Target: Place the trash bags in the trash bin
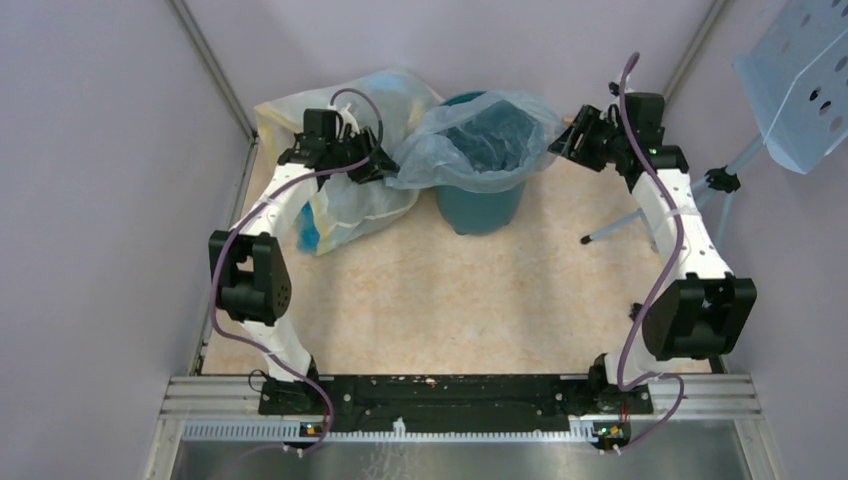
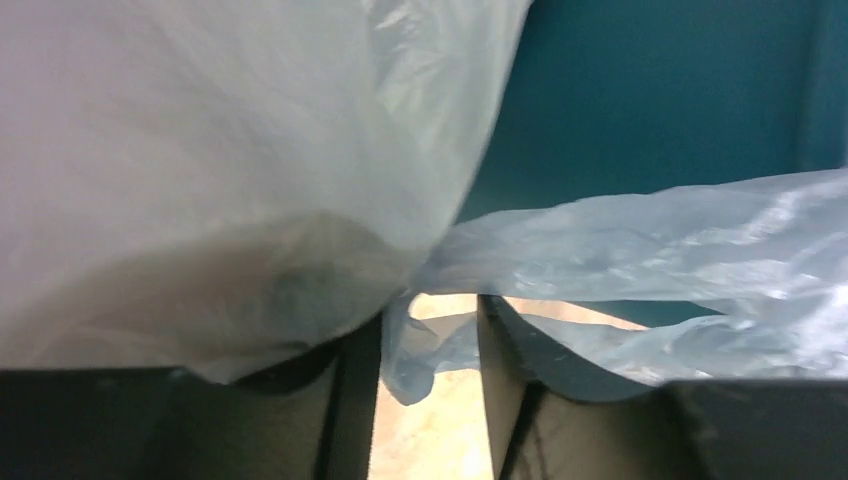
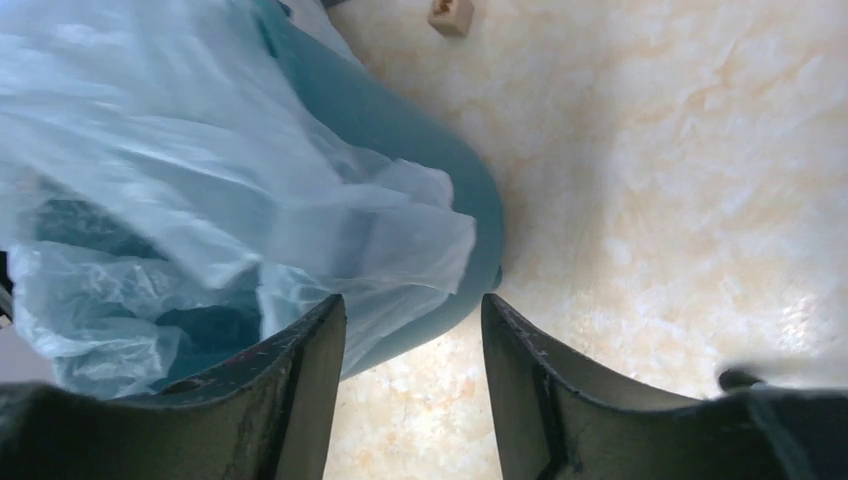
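Note:
The dark teal trash bin (image 1: 480, 205) stands at the back middle of the table. The pale-blue trash bag (image 1: 480, 135) sits in it, its mouth spread over the rim and hanging wide on the left. My left gripper (image 1: 385, 168) is at the bag's left flap. In the left wrist view the gripper (image 2: 430, 310) is open, with a loose fold of the bag (image 2: 650, 240) hanging between the jaws, in front of the bin wall (image 2: 640, 100). My right gripper (image 1: 562, 140) is open by the bin's right rim. In its wrist view (image 3: 413, 300) the bag (image 3: 200, 170) and bin (image 3: 440, 170) lie just beyond the fingertips.
A large yellowish bag (image 1: 340, 205) with blue items lies left of the bin, under my left arm, and fills the left of the left wrist view (image 2: 200, 150). A pale-blue perforated stand (image 1: 800, 80) is at far right, its leg (image 1: 620, 228) on the table. A small wooden block (image 3: 450, 15) lies right of the bin.

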### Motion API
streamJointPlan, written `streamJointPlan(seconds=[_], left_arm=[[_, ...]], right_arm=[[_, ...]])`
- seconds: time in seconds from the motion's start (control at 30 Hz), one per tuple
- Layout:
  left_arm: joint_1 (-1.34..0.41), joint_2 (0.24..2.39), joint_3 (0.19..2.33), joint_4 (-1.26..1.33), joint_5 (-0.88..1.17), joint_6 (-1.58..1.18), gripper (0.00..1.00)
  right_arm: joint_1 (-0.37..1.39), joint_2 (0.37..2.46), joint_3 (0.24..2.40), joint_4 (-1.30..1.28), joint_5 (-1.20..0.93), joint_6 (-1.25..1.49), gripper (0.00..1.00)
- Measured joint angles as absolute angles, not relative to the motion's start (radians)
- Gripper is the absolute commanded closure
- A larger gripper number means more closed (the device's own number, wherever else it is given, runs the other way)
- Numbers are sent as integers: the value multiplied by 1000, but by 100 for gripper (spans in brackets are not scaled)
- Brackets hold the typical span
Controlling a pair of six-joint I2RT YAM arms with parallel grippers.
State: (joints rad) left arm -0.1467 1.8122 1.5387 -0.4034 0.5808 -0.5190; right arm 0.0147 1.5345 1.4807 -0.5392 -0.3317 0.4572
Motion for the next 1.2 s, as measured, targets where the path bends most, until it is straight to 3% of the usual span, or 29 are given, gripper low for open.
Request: streamJointPlan(seconds=[0.1,0.2,0.3,0.6,0.7,0.77,0.97,1.2], left_arm=[[-147,1766,1525,-399,569,-546,38],[-149,1718,1514,-403,527,-574,17],[-151,1644,1480,-419,456,-609,11],[-211,1440,1467,-474,307,-634,14],[-318,1454,1542,-533,227,-619,3],[-406,1480,1616,-583,163,-607,1],[-516,1521,1718,-657,84,-621,19],[-502,1607,1736,-683,36,-678,21]], right_arm=[[15,1523,1529,-538,-331,418,43],[15,1523,1589,-538,-330,377,37],[15,1523,1645,-538,-330,327,35],[34,1592,1795,-538,-353,124,36],[49,1644,1837,-539,-371,71,36],[71,1667,1848,-539,-382,30,36],[147,1681,1848,-533,-390,-56,37],[181,1697,1896,-533,-332,-141,42]])
